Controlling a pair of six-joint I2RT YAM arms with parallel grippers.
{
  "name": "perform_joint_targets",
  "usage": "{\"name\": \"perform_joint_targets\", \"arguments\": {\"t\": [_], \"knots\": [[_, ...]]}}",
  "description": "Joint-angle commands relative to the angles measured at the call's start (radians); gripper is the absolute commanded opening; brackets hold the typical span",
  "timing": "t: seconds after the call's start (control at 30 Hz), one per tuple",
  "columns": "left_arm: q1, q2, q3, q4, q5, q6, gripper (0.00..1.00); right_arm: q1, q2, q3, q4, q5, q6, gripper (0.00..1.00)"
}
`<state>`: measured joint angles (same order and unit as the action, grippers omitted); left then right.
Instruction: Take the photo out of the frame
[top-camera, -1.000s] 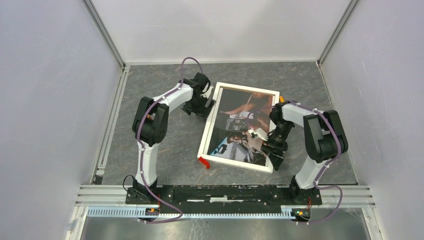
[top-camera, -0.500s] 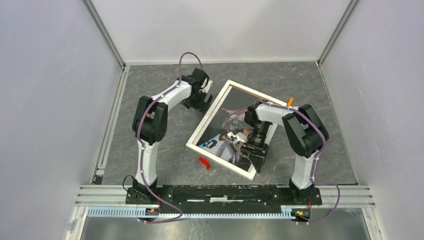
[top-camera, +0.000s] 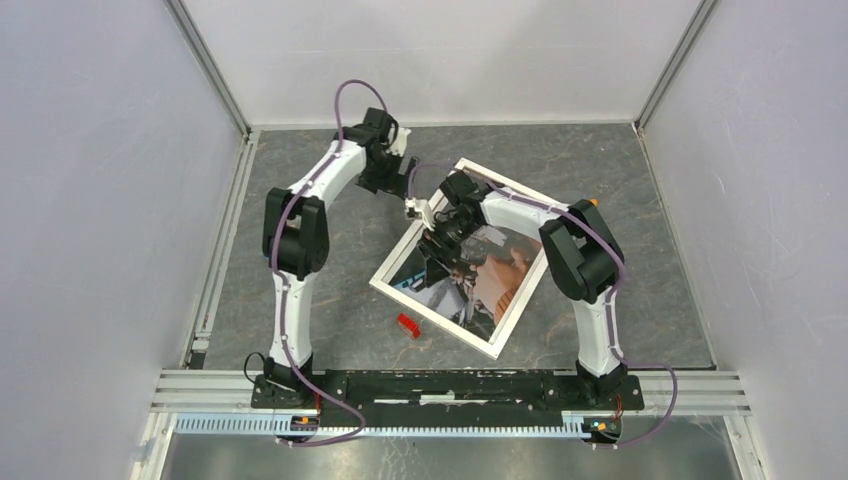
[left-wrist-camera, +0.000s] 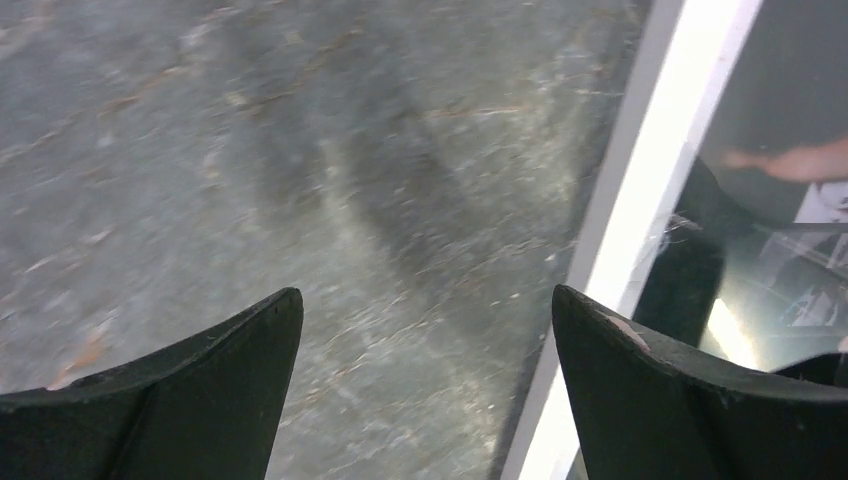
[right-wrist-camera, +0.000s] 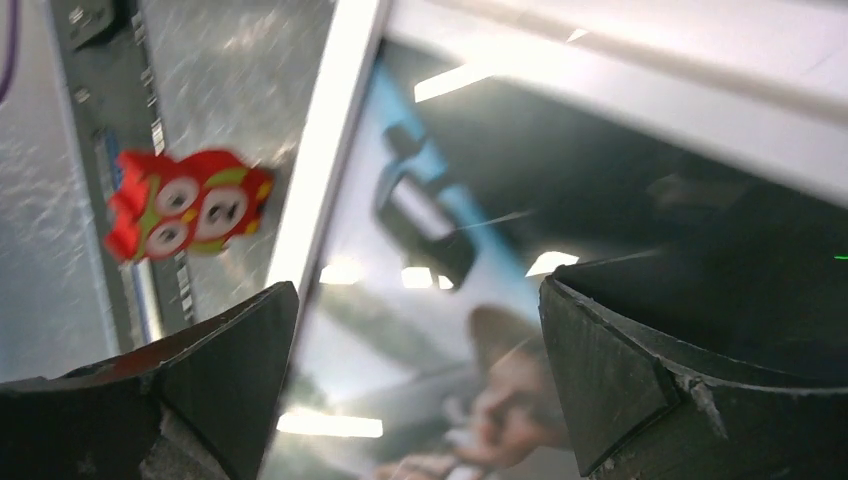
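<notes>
The frame (top-camera: 433, 319), with a thin white border, lies flat and tilted on the grey table. The photo (top-camera: 502, 285) is inside it, face up under reflective glazing. My right gripper (top-camera: 438, 248) hovers open over the photo's left part. In the right wrist view its fingers (right-wrist-camera: 415, 290) straddle the glazed photo (right-wrist-camera: 450, 330) and the white border (right-wrist-camera: 322, 170). My left gripper (top-camera: 390, 182) is open and empty over bare table just beyond the frame's far left edge. In the left wrist view (left-wrist-camera: 425, 295) the white border (left-wrist-camera: 650, 200) runs beside its right finger.
A small red owl figure (top-camera: 407, 325) lies on the table by the frame's near left edge, also in the right wrist view (right-wrist-camera: 185, 205). Grey walls enclose the table on three sides. An aluminium rail (top-camera: 450, 385) runs along the near edge.
My right gripper has swept from the frame's near right corner across the photo to its left part. The frame has turned clockwise. My left gripper has pulled back from the frame's far left edge.
</notes>
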<state>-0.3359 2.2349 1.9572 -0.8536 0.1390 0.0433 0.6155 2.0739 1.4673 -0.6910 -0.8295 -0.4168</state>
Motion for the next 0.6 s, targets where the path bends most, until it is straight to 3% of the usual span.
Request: {"name": "perform_joint_targets", "arguments": {"t": [0.0,0.3,0.57], "knots": [[0.04,-0.165,-0.029,-0.014,0.001,0.045,1.0,0.0,0.033,0.095,0.2,0.092,0.05,0.98],[0.02,-0.514,-0.566,0.131,0.089,0.004,1.0,-0.141,-0.277,0.003,0.14,0.143,-0.051,0.98],[-0.033,-0.59,-0.798,0.165,-0.017,0.028,0.98,-0.4,-0.327,-0.046,-0.011,0.185,-0.137,0.98]]}}
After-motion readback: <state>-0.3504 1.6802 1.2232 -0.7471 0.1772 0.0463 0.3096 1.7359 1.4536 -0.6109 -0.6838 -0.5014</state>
